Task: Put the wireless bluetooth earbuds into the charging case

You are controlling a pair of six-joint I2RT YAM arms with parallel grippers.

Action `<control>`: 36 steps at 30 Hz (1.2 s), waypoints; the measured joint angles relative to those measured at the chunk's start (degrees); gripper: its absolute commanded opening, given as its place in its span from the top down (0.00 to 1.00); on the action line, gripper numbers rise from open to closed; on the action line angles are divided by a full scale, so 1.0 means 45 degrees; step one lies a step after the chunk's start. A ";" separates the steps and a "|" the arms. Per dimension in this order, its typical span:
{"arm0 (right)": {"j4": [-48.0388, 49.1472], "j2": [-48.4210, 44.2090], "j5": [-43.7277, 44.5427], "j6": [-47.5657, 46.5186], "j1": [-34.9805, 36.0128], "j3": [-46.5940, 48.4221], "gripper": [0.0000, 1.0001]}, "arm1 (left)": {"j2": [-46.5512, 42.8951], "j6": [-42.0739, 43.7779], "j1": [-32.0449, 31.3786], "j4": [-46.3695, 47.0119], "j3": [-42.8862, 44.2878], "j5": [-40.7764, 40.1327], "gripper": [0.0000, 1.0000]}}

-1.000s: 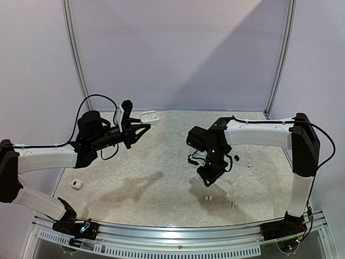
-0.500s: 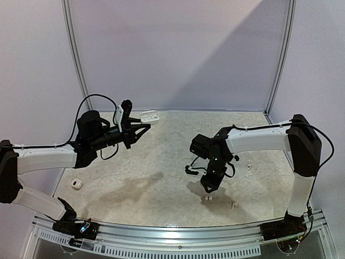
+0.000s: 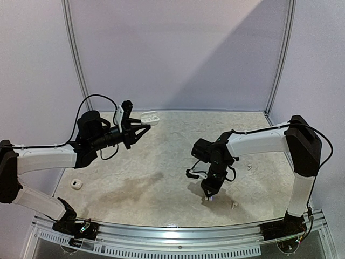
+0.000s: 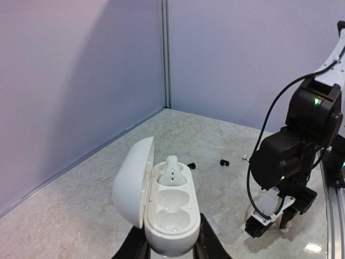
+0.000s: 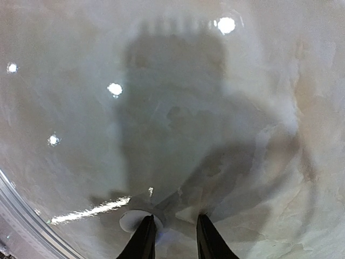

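My left gripper is raised over the table's left rear, shut on the base of the white charging case. The case's lid stands open. One white earbud sits in the far socket and the near socket is bare. My right gripper points down at the table near the front middle. Its tips reach a white earbud lying there. In the right wrist view the jaws of that gripper stand apart, with the earbud low at the left finger's tip and partly hidden by that finger.
Two black earbuds lie on the table beyond the held case. More white earbuds lie at the right and near the front edge. A second small white case sits at the left. Walls close off the back and sides.
My right arm has moved down and toward the front edge, bringing its fingers to the white earbud on the table. The left arm and the case have not moved.
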 measured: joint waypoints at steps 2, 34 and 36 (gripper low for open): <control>0.0092 -0.0063 -0.0092 0.0117 0.0010 -0.0092 0.76 | 0.0000 0.0000 0.0000 -0.0010 0.0000 0.0000 1.00; 0.0165 -0.0665 -0.1185 0.1996 0.0588 -0.0967 0.72 | 0.0000 0.0340 0.0000 -0.0107 0.0000 0.0005 1.00; 0.0165 -0.0675 -0.1234 0.2059 0.0588 -0.0991 0.74 | 0.0000 0.0340 0.0000 -0.0107 0.0000 0.0005 1.00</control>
